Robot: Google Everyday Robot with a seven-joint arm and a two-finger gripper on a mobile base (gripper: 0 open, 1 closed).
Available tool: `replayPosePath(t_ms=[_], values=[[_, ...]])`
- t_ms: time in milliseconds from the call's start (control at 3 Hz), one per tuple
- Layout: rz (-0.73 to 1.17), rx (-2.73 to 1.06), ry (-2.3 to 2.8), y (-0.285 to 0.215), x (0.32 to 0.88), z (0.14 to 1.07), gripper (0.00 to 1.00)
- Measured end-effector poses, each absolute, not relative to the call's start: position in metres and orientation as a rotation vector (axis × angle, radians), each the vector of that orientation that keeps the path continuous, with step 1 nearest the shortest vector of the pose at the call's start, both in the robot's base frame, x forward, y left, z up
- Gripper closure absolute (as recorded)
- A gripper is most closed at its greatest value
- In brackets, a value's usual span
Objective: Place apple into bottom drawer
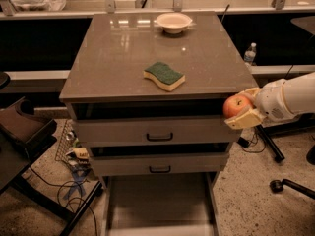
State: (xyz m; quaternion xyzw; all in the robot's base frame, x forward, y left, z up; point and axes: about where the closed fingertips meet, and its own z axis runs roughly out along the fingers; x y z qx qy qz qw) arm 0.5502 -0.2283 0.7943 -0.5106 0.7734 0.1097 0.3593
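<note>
The red-orange apple (236,105) is held in my gripper (244,107), which is shut on it with cream-coloured fingers (245,118) above and below. The gripper comes in from the right and holds the apple in the air beside the cabinet's front right corner, at the height of the top drawer. The bottom drawer (160,203) is pulled out at the bottom of the view, a wide shallow grey tray with a bare floor. It lies below and to the left of the apple.
A green and yellow sponge (164,75) lies on the cabinet top (113,58), and a white bowl (173,22) stands at its back. Two upper drawers with black handles (159,137) are shut. A water bottle (250,53) stands at right; cables and clutter (76,163) lie at left.
</note>
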Motion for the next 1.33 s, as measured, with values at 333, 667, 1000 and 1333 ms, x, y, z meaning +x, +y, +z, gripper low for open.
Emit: replayPosePath(t_ms=[333,667,1000,1333], values=[[0.296,-1.315,1.986,-0.225,0.55,0.79,1.0],[0.341,-1.306,1.957,-0.213,0.55,0.776,1.0],[0.421,-1.255,1.893,-0.197,0.531,0.729,1.0],[0.508,-1.154,1.811,-0.178,0.493,0.657,1.0]])
